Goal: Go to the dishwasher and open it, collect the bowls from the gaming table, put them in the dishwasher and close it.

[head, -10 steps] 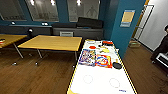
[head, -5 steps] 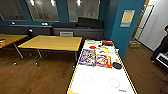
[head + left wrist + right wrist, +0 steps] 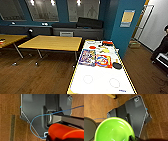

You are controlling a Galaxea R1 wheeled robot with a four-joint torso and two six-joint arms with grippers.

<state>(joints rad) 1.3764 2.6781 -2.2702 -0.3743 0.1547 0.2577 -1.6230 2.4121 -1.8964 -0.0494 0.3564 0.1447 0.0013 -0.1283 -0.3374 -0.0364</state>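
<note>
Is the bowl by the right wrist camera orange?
No, the bowl in the right wrist view is bright green, seen from above over the wooden floor.

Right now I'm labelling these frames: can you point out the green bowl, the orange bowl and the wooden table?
green bowl (image 3: 114, 130): right wrist view, on its inside.
orange bowl (image 3: 65, 131): left wrist view, on its outer wall.
wooden table (image 3: 53, 42): head view, on its bare top.

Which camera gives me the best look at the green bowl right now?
The right wrist view: the green bowl sits large there, its rim and glossy inside plain to see above the wooden floor. The left wrist view has an orange object instead, and the head view looks over a white table.
</note>
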